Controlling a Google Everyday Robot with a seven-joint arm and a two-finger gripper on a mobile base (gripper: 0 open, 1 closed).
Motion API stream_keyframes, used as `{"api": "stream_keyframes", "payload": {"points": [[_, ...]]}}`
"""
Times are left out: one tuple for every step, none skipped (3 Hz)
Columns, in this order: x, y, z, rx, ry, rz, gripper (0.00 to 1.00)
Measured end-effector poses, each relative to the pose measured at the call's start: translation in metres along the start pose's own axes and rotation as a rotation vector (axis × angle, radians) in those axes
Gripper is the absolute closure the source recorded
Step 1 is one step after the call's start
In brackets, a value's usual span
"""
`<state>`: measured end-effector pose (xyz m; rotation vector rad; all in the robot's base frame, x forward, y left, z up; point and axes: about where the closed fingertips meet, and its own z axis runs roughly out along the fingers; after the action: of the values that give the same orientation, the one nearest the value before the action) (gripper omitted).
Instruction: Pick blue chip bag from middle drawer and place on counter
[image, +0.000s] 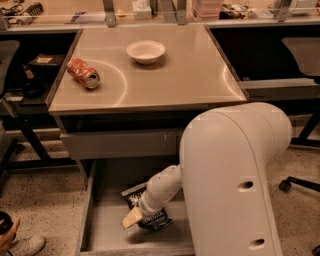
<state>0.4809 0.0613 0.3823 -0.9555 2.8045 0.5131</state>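
The blue chip bag (154, 220) lies on the floor of the open middle drawer (106, 227), dark with white lettering, partly hidden under my arm. My gripper (133, 218) reaches down into the drawer and sits right at the bag's left side, on or just over it. The white arm housing (235, 180) covers the right half of the drawer. The beige counter (175, 80) is above, its front edge over the drawer.
A crushed orange soda can (83, 73) lies on the counter's left side and a white bowl (145, 51) stands near its back. A shut grey drawer front (120, 144) is above the open drawer. A cluttered bench (150, 10) runs behind. Chairs stand at both sides.
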Motion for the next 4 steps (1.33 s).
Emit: {"api": "stream_keyframes", "payload": {"points": [[-0.0006,0.0021,0.0185,-0.003,0.024,-0.007,0.00],[-0.0003,0.0025,0.0192,-0.004,0.026,-0.008,0.19],[-0.0003,0.0025,0.0192,-0.004,0.026,-0.008,0.42],[-0.0003,0.0025,0.0192,-0.004,0.026,-0.008,0.65]]}}
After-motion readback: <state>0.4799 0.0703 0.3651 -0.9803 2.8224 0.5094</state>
